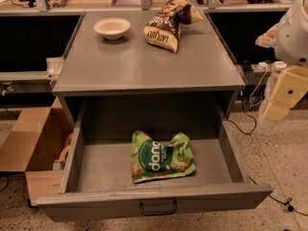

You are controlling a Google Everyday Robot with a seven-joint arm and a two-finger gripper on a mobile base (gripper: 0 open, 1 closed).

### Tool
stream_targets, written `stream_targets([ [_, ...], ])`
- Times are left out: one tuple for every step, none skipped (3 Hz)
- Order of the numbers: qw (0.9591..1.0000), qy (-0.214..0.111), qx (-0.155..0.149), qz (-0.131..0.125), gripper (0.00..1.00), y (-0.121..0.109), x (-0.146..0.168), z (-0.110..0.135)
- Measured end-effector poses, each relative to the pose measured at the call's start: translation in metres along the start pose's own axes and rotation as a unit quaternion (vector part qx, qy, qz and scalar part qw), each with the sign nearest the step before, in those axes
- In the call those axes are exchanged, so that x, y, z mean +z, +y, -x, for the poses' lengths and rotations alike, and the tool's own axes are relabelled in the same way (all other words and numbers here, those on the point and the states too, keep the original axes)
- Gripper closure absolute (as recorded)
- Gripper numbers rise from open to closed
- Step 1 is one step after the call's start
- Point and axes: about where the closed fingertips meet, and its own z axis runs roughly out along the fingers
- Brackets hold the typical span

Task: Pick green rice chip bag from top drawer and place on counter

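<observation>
The green rice chip bag [160, 158] lies flat on the floor of the open top drawer [154, 202], a little right of the middle. The drawer is pulled out wide, its dark handle at the front. The counter [144, 61] is the grey top above it. My gripper [278, 102] hangs at the far right on the white arm, beside the cabinet's right side well above counter height. It is well to the right of the bag, above its level, and touches nothing.
A white bowl [111, 28] and a brown-and-cream chip bag [168, 23] sit at the back of the counter. An open cardboard box [33, 148] stands on the floor left of the drawer. Cables [250, 109] run along the floor at the right.
</observation>
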Motion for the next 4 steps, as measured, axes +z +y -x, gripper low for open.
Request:
stream_targets([
  [1.0,0.0,0.0,0.0,0.0,0.0,0.0,0.0],
  [0.9998,0.003,-0.019,0.006,0.0,0.007,0.029,0.005],
  [0.9979,-0.013,-0.058,0.026,0.0,0.033,0.089,0.023],
  [0.9917,-0.044,-0.099,0.069,0.0,0.069,0.181,0.05],
])
